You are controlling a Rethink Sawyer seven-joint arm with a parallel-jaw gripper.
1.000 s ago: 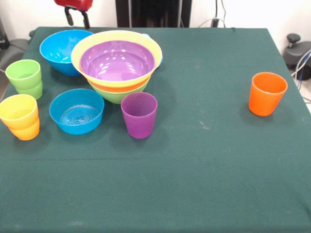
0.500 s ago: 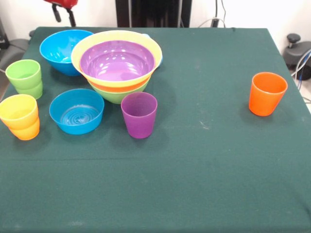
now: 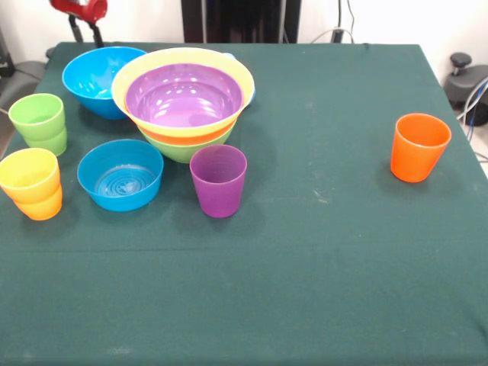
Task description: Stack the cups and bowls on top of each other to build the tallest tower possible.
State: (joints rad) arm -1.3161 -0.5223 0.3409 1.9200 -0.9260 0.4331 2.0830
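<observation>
One gripper [image 3: 86, 32], fingers spread and carrying nothing, is shifting along the table's far edge from behind the tower [image 3: 183, 103] to beyond the big blue bowl [image 3: 97, 78]. Judging by this, the next pick is probably lying among the loose items clustering beside the tower; the orange cup [image 3: 418, 146] is standing well apart.

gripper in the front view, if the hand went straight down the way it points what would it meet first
Probably the far rim of the big blue bowl, or the green table just behind it. The hand hangs near the top left edge, fingers pointing down and apart, holding nothing. One view leaves the depth unclear.
</observation>
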